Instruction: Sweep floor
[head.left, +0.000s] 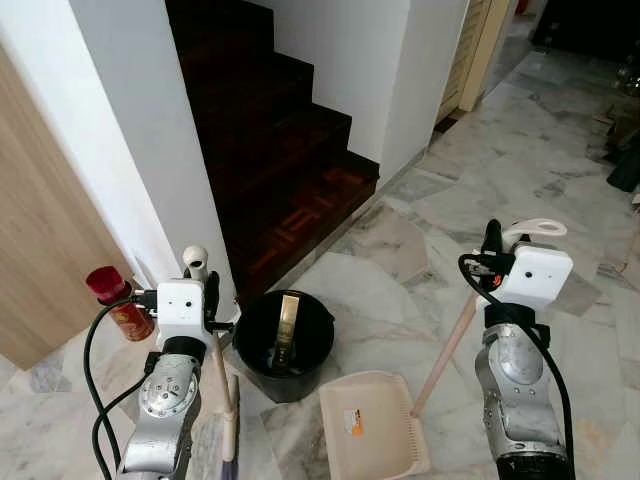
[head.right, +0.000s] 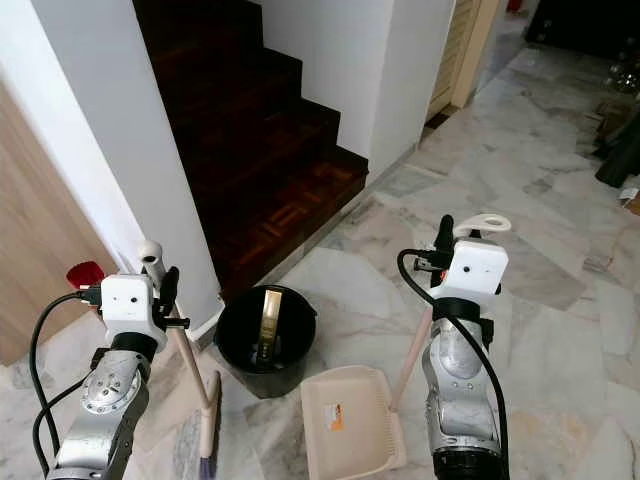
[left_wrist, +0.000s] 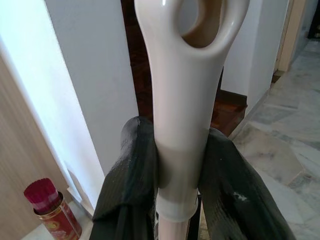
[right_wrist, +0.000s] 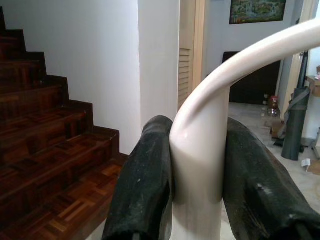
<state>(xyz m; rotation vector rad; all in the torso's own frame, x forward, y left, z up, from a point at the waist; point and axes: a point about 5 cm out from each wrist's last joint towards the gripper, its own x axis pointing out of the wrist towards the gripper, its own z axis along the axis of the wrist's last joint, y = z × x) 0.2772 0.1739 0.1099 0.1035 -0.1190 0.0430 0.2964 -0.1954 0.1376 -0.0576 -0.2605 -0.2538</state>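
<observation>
Marble floor (head.left: 560, 180) fills the right side and the bottom of the head views, and a dark wooden staircase (head.left: 280, 150) goes up in the upper centre between white walls. At the lower left of the frame the left gripper (left_wrist: 182, 160) holds the broom handle (left_wrist: 187, 100); in the left wrist view its two black fingers (left_wrist: 132, 170) are closed on both sides of the cream handle, just under the loop at the handle's end. The broom handle goes down from the gripper toward the bottom edge of the frame, where its lower part (head.left: 229, 420) is seen beside the silver arm.

At the right of the frame the right gripper (right_wrist: 200, 170) holds the dustpan handle (right_wrist: 200, 150). In the right wrist view the fingers (right_wrist: 145, 180) press on the cream tube from both sides, below the place where it bends. The long handle (head.left: 445, 350) runs tilted down to the cream dustpan (head.left: 370, 425), which lies on the floor at the bottom centre of the frame.

A black bucket (head.left: 283, 345) stands on the floor just left of and above the dustpan, near the foot of the staircase, with a gold-coloured thing (head.left: 288, 325) standing inside it. A red can (head.left: 118, 300) stands at the left of the frame, beside a wooden panel (head.left: 40, 250).
</observation>
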